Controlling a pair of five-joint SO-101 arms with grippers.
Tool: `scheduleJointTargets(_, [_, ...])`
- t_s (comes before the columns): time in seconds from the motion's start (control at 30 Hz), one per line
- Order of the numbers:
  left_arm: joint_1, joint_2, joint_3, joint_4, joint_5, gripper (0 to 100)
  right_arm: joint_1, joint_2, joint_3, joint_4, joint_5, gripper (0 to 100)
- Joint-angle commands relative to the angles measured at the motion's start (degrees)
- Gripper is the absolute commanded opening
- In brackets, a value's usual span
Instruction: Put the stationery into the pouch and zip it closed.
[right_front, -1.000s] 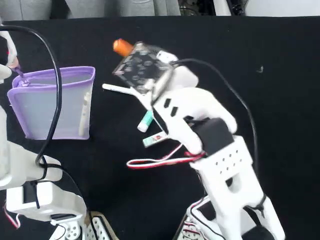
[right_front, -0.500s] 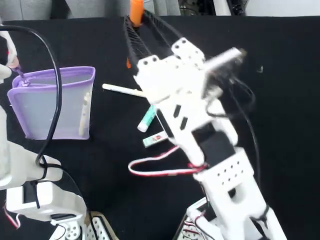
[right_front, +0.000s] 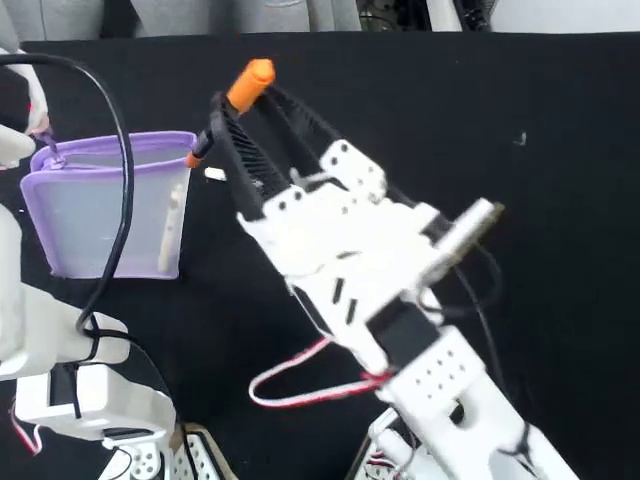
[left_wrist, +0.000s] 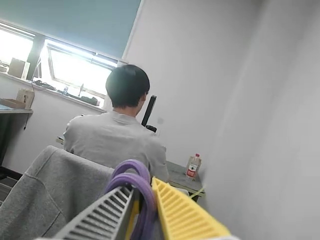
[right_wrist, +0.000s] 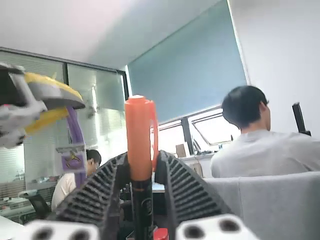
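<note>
- Pouch (right_front: 100, 215): purple-edged with a pale side, upper left of the high view, standing on the black table (right_front: 560, 200) with its mouth open upward.
- Left gripper (right_front: 30, 140): at the far left edge of the high view, at the pouch's top left corner. In the left wrist view the grey and yellow fingers (left_wrist: 180, 215) are pinched narrow on a purple loop (left_wrist: 131, 172) of the pouch.
- Right gripper (right_front: 240, 105): upper centre-left of the high view, raised off the table. Its black ribbed fingers (right_wrist: 100, 187) are closed narrow around a marker (right_wrist: 140, 135).
- Marker: orange cap, dark barrel. In the high view it is tilted, with the cap up and right. The lower orange end sits at the pouch's top right corner. Whether it touches the rim I cannot tell.
- White stick (right_front: 171, 225): shows through the pouch's pale side, near its right edge, roughly upright.
- White pen (right_front: 214, 173): a short end lies on the table just right of the pouch. The rest is hidden under the right arm.
- Red-and-white cable (right_front: 300, 375): loops beside the right arm's base, lower centre.
- Black cable (right_front: 122, 190): crosses in front of the pouch.
</note>
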Motion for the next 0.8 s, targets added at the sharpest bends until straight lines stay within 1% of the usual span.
scheduleJointTargets(0.0, [0.7, -1.4, -1.4, -0.6, 0.6, 3, -0.8, 8.5, -1.9, -5.4, -0.4, 1.1])
scheduleJointTargets(0.17, [0.7, -1.4, -1.4, -0.6, 0.6, 3, -1.0, 16.0, -4.7, -8.0, -0.4, 1.1])
scheduleJointTargets(0.43, [0.7, -1.4, -1.4, -0.7, 0.6, 3, -1.0, 21.9, -5.8, -8.2, -0.4, 1.1])
scheduleJointTargets(0.6, [0.7, -1.4, -1.4, -0.7, 0.6, 3, -1.2, 16.5, -5.2, -7.7, 0.2, 1.1])
scheduleJointTargets(0.7, [0.7, -1.4, -1.4, -0.7, 0.6, 3, -1.9, 9.3, -2.3, -7.7, 4.4, 1.1])
scheduleJointTargets(0.77, [0.8, -1.4, -1.5, -0.7, 0.6, 3, -4.0, 4.1, -0.2, -7.7, 7.2, 1.1])
